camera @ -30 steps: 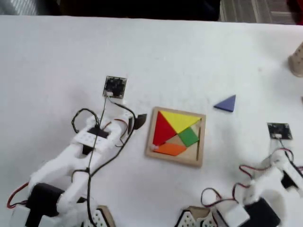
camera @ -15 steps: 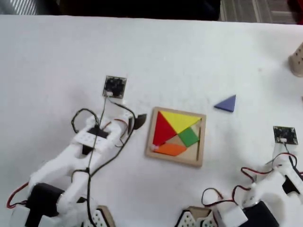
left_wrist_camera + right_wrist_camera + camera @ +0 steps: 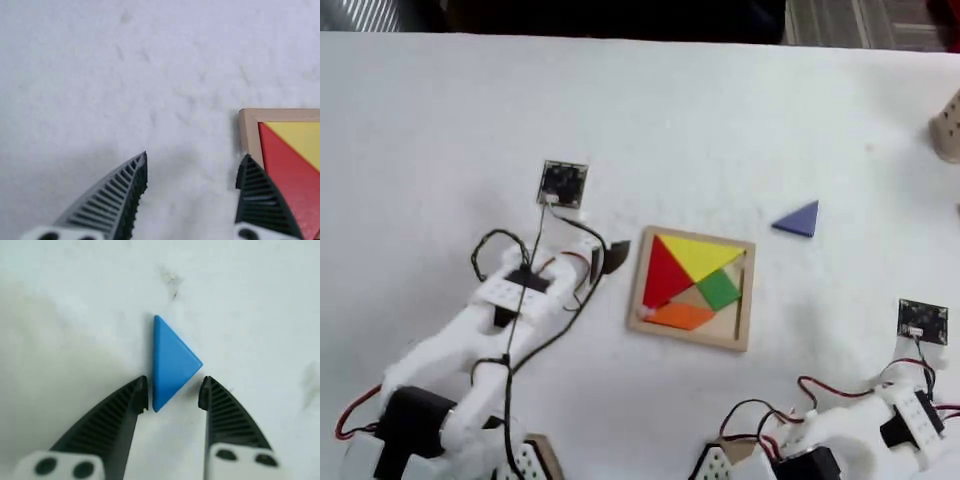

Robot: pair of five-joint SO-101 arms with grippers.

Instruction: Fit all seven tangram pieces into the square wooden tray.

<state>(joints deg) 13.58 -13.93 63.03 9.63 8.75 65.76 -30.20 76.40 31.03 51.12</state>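
Rt of tray (image 3: 744, 300), blue triangle (image 3: 798, 220) apart, R gripper (image 3: 173, 391) spread

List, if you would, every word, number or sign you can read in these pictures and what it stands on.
None can be read. The wooden tray, the pieces in it and the blue triangle are plain, and the small dark boards on the arms' wrists are too small to tell any print.
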